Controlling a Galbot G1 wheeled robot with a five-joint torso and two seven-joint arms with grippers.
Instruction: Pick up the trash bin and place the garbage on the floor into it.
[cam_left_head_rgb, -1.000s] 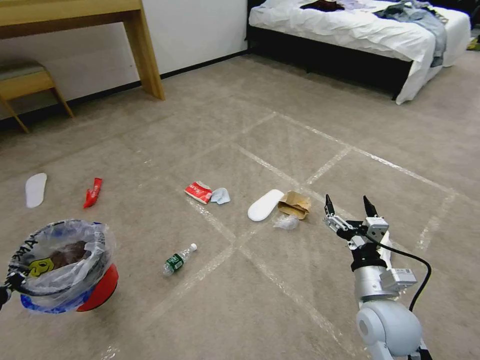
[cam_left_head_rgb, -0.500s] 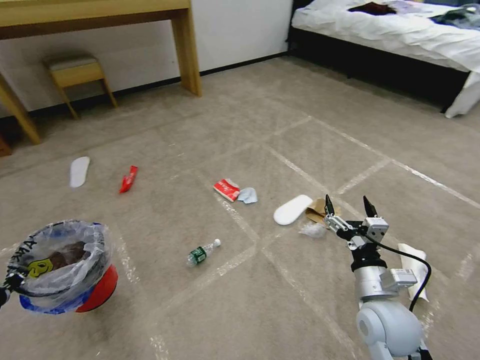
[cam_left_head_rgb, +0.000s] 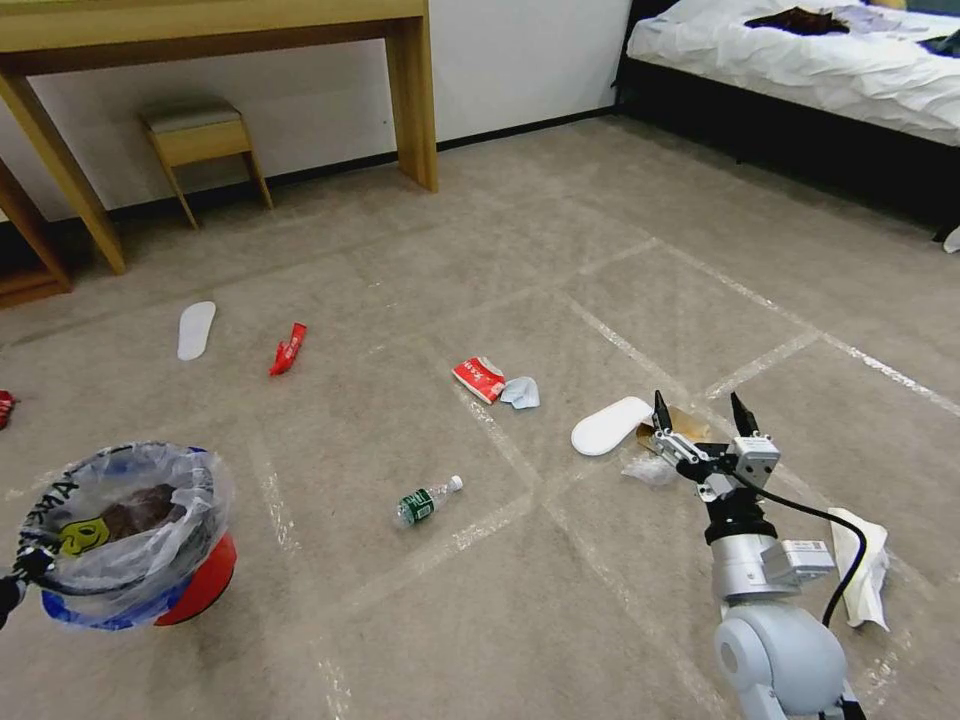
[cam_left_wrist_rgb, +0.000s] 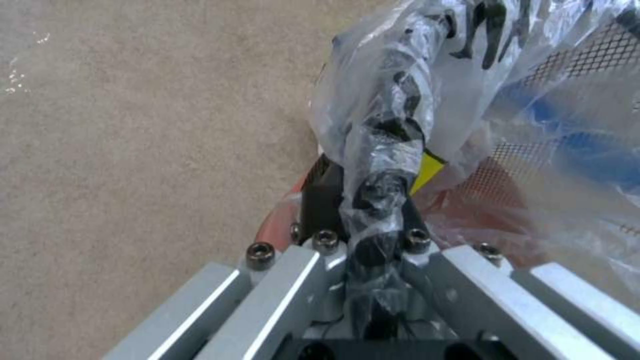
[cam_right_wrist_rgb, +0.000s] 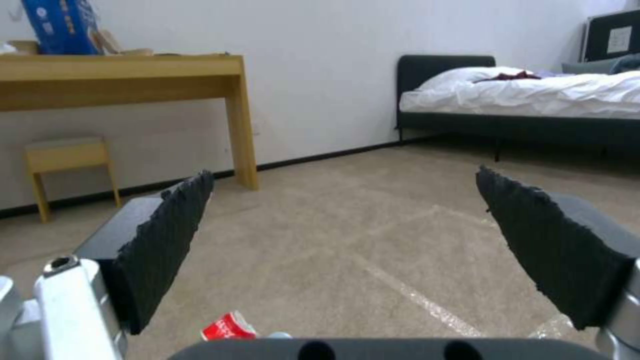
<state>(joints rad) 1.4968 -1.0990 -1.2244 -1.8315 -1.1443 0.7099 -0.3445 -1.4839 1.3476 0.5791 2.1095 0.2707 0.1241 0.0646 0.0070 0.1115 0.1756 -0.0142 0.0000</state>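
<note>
Currently the left gripper (cam_left_wrist_rgb: 363, 200) had its jaws clamped on the bag-wrapped rim of the trash bin (cam_left_head_rgb: 130, 540), holding it low at the robot's left, close over the floor (cam_left_head_rgb: 520, 620). Brown stuff already sat inside the liner.

Right gripper (cam_left_head_rgb: 697, 412) was out front on a raised, forward-reaching arm, jaws spread wide with nothing between them, pointing level across the room rather than down.

Garbage was all on the carpet: bottle (cam_left_head_rgb: 427, 500) between the bin and the right arm, white slipper (cam_left_head_rgb: 610, 425) touching the brown paper bag (cam_left_head_rgb: 682, 422), a clear crumpled scrap (cam_left_head_rgb: 650, 470) just beside them, red can (cam_left_head_rgb: 480, 378) next to the light-blue scrap (cam_left_head_rgb: 521, 391). Second slipper (cam_left_head_rgb: 195, 328) and red wrapper (cam_left_head_rgb: 288, 348) lay well apart toward the counter (cam_left_head_rgb: 230, 30). White tissue (cam_left_head_rgb: 858, 565) lay by the right arm's base.

Judgement: step in hand looked like lining up on the slipper/paper-bag cluster, nearest the open jaws.
- pitch the wrist down before descending; as posed, the jaws would skim over the items
- take one piece per grasp; slipper and bag touch, so come in from a free edge
- slipper is flat, so pinch across the narrow width
- keep the bin upright and steady, rim clear for the drop
</note>
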